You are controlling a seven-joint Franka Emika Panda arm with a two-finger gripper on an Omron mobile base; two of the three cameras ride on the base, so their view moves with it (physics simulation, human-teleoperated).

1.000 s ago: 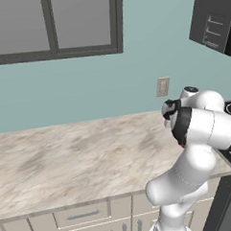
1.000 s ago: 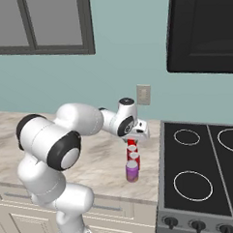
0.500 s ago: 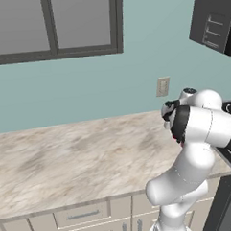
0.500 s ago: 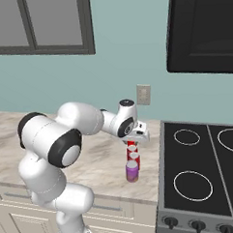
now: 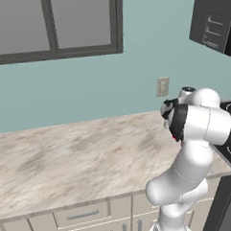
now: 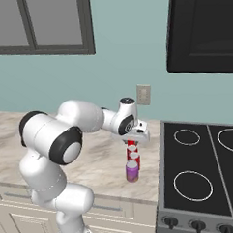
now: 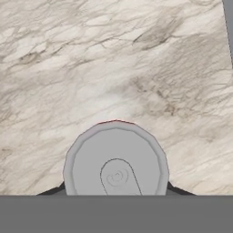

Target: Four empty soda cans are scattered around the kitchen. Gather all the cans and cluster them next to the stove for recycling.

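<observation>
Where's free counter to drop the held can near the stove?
Bare marble counter lies left of the can cluster, toward the window side. Crowded: the strip beside the stove, where a purple can and two red cans stand under the gripper, which is shut on another red can.

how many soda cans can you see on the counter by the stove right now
4. A purple can stands nearest the counter's front edge, two red cans behind it, and another red can in the gripper. More may be hidden behind the arm.
</observation>
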